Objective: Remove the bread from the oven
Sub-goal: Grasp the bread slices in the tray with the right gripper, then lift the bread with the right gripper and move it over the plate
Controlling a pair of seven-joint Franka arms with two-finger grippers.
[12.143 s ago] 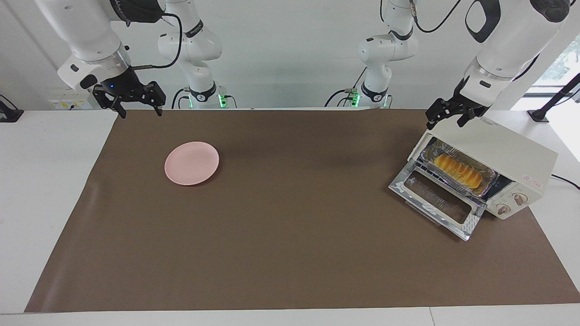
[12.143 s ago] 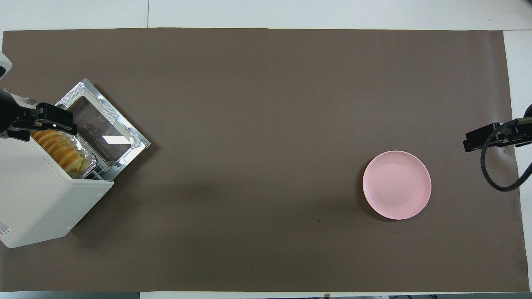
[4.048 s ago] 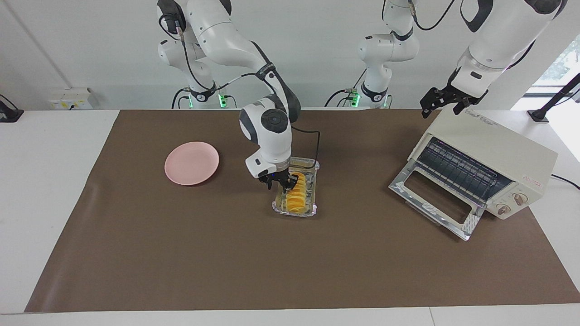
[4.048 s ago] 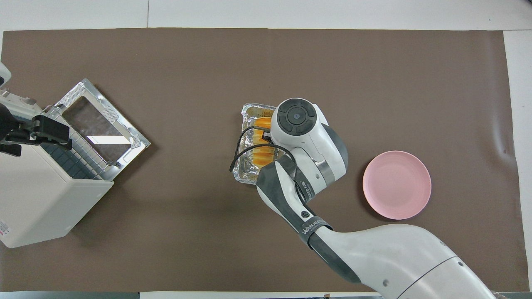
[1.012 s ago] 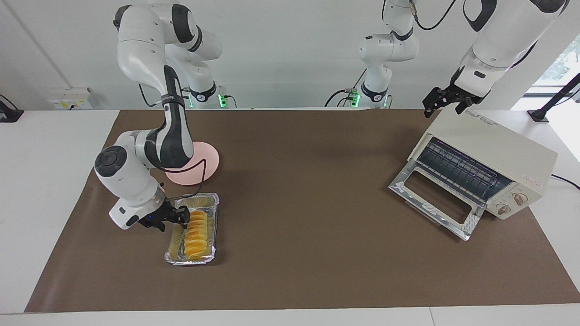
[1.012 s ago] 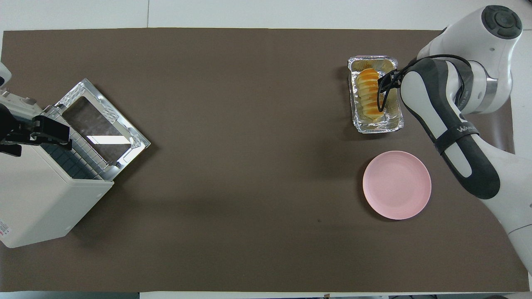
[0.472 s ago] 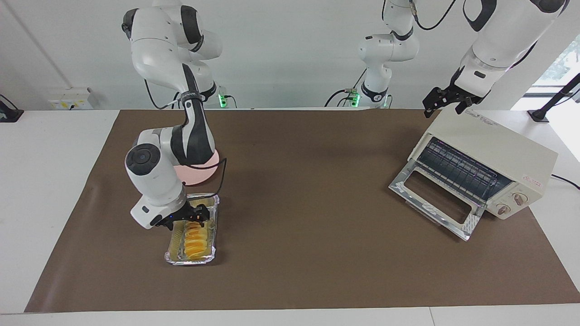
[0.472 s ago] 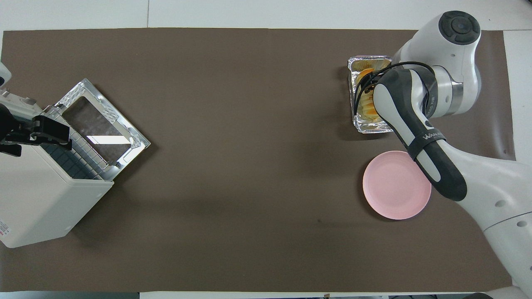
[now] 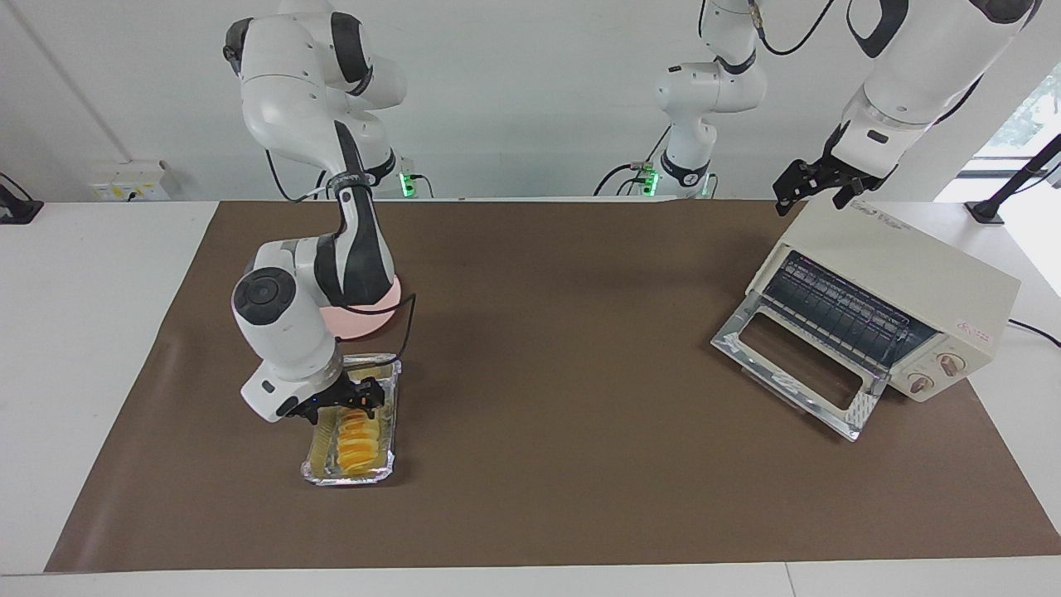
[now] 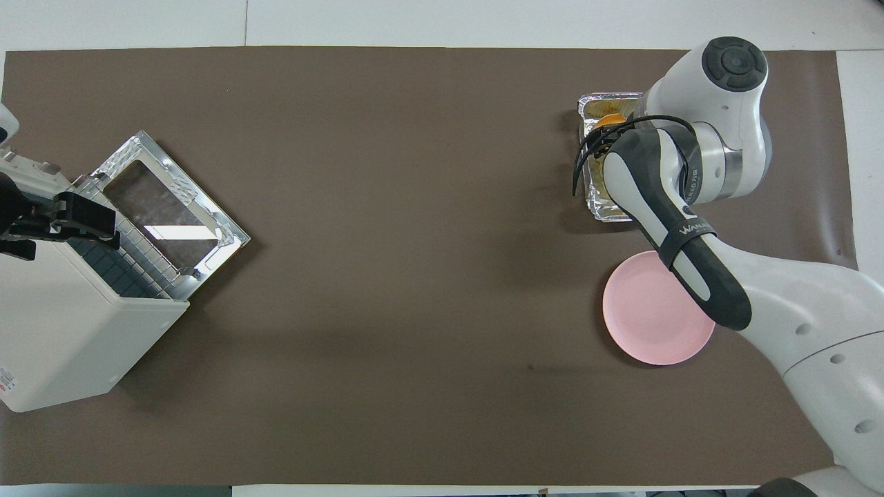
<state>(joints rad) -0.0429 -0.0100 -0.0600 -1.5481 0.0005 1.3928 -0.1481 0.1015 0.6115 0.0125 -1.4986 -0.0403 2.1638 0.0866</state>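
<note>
1. The bread [image 9: 358,437] lies in a foil tray [image 9: 323,473] on the tabletop [image 9: 580,464], well apart from the open oven [image 9: 891,282], beside the pink plate [image 10: 649,324], presumably its destination.
2. The right gripper [image 9: 352,396] is poised over the bread; its grip cannot be told.
3. The left gripper [image 9: 816,184] waits over the oven; it is open.

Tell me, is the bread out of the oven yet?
Yes. The oven stands open with a bare rack. The bread lies in its foil tray on the mat, by the pink plate. The right pincer hangs over the bread; it may go on the plate next.
</note>
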